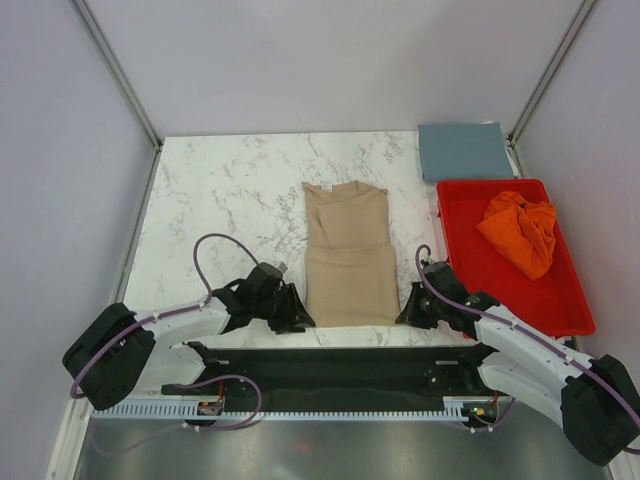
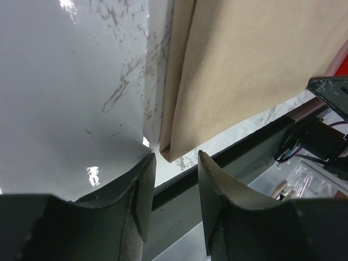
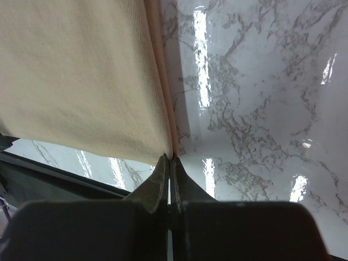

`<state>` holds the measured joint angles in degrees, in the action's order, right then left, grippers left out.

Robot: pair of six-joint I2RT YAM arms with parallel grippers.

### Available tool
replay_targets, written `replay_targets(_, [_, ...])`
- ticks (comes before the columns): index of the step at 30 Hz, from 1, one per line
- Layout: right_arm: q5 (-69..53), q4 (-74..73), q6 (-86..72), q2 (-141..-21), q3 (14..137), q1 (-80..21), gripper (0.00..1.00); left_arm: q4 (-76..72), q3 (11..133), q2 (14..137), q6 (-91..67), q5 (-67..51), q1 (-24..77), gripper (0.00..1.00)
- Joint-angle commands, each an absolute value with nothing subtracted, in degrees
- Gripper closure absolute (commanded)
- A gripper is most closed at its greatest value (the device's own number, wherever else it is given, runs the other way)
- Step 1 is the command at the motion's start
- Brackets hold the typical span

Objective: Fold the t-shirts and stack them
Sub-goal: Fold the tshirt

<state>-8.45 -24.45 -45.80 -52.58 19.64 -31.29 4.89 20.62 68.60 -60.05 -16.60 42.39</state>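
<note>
The tan t-shirt [image 1: 348, 255] lies flat in the middle of the marble table [image 1: 230, 190]. It is folded into a long narrow rectangle with the neckline at the far end and both sleeves tucked in. An edge runs across it about halfway down, and its near hem sits close to the table's near edge. The slate blue-grey t-shirt [image 1: 465, 150] rests as a neat folded square at the far right corner of the table. The orange t-shirt [image 1: 520, 232] sits in a crumpled heap in the far part of the red tray [image 1: 500, 290], which stands to the right of the tan shirt.

Both arms are stretched low over the table, angled inward from their bases toward the tan shirt's 2 near corners.

The left gripper [image 2: 175, 156] is at the near left corner. Its jaws stand partly apart with nothing between them, and the layered corner of the shirt lies just beyond the fingertips, in line with the gap.

The right gripper [image 3: 171, 159] is at the near right corner. Its 2 fingers are pressed together, and their tips meet the shirt's side edge right at the corner. Whether any cloth is pinched between them cannot be told.
</note>
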Motion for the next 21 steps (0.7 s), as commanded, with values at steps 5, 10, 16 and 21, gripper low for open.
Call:
replay_targets(5, [-7.2,-25.3,-46.2,-51.5,20.7,-31.6,1.0,4.4,20.1,71.8,-62.5,-12.6,43.9,0.58])
replay_targets(10, [-6.8,-25.5,-45.9,-51.1,20.2,-31.6,1.0,4.2,20.9,73.2,-61.8,-12.2,43.9,0.65])
replay_targets(16, [-7.2,-28.2,-45.4,-50.2,21.3,-31.6,1.0,4.6,20.8,69.8,-61.8,-14.4,44.8,0.98])
replay_targets(21, [-5.6,-34.6,-44.4,-45.9,24.7,-32.3,1.0,11.1,20.7,62.8,-63.9,-11.1,48.3,0.98])
